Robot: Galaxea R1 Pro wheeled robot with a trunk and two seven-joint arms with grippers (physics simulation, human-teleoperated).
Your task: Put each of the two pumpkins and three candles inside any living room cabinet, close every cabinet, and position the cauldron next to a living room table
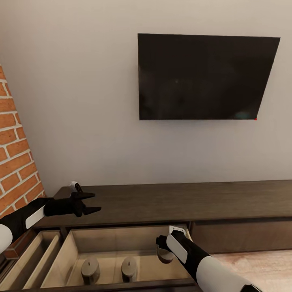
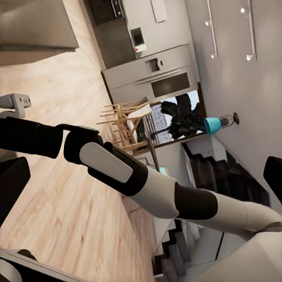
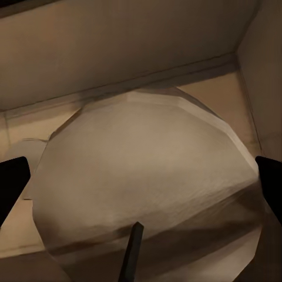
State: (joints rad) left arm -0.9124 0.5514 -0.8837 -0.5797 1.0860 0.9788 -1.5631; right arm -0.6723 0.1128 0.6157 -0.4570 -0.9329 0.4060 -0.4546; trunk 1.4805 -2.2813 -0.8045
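My right gripper [image 3: 141,182] reaches down into the open cabinet [image 1: 162,202], fingers spread wide on either flank of a candle [image 3: 147,188], clamped on it. From the wrist, that candle is a pale stubby cylinder standing upright, its long axis vertical and dark wick [image 3: 132,252] pointing straight up at me. In the head view my right forearm [image 1: 194,255] hides most of it; a sliver shows at the gripper's seven o'clock. Two more candles, one [image 1: 90,269] and another [image 1: 129,268], stand upright on the beige compartment floor at about nine o'clock from that hand, just beside each other, wicks up. My left gripper [image 1: 91,203] hovers above the cabinet's dark top at ten o'clock, jaws apart and empty. A black television [image 1: 202,77] hangs on the wall at twelve o'clock; a brick wall [image 1: 16,162] borders the far left.
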